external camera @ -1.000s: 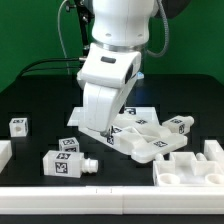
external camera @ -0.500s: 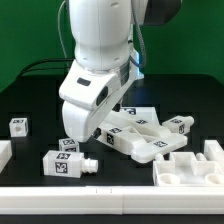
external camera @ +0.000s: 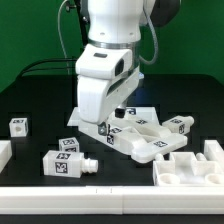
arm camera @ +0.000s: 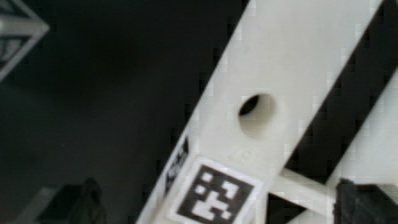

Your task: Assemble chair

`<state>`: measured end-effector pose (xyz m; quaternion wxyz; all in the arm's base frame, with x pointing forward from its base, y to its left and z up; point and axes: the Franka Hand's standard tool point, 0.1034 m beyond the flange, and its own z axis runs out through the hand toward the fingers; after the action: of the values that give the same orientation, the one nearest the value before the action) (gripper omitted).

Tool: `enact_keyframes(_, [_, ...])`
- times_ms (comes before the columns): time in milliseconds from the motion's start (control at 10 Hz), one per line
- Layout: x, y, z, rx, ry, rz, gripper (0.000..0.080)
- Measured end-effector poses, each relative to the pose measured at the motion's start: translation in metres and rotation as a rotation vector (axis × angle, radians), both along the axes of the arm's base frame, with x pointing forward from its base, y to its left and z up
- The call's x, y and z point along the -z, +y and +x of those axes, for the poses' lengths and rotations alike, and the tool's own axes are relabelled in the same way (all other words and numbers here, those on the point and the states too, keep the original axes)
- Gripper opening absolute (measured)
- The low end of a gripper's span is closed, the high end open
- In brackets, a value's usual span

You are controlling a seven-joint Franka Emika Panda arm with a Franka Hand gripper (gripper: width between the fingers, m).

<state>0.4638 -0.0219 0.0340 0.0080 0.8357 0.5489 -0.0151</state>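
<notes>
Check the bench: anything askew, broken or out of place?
Nothing looks damaged. The only untidy spot is the heap of chair parts under the arm: slabs overlap and lean on one another at angles. The small block and pegged block lie apart, loose.

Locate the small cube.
The cube sits on the table at the exterior view's left, apart from the pegged block nearer the camera.

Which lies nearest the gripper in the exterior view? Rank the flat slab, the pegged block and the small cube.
1. flat slab, just below the gripper.
2. pegged block, in front, toward the exterior view's left.
3. small cube, far at the exterior view's left.
</notes>
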Motion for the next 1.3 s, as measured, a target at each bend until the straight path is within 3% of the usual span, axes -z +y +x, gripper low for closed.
enact_keyframes(400, [0.003, -0.005, -0.004, 0.013, 0.008, 0.001, 0.0649])
enact_keyframes(600, [0.011, -0.026, -0.013, 0.062, -0.019, 0.0, 0.0649])
enact_keyframes(700, [0.016, -0.029, -0.017, 0.087, -0.015, 0.001, 0.0649])
enact_keyframes(1100, [0.023, -0.015, -0.015, 0.15, -0.017, 0.007, 0.0649])
enact_keyframes(1300, [0.023, -0.016, -0.016, 0.15, -0.016, 0.006, 0.0396])
